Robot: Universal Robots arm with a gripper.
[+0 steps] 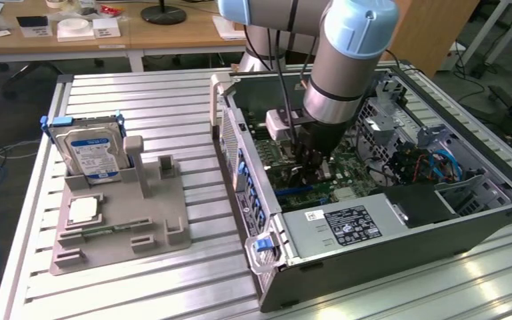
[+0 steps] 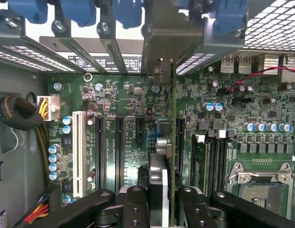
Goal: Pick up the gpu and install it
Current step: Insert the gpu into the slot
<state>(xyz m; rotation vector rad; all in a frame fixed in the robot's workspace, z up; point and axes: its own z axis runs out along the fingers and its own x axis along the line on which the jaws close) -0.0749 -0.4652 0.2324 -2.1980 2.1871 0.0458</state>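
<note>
Wrist view: tool (image 2: pixel 162 199) grips gpu (image 2: pixel 172 142) edge-on, bracket toward the case's rear slots.

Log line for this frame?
pincer: shut on gpu | gpu: edge-on, upright above motherboard slots | location: inside open pc case | hard drive: on holder

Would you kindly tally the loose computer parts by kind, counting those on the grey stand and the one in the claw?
Hard drive: 1
Square chip: 1
Memory stick: 1
Graphics card, gripped in the claw: 1
Total: 4
</note>
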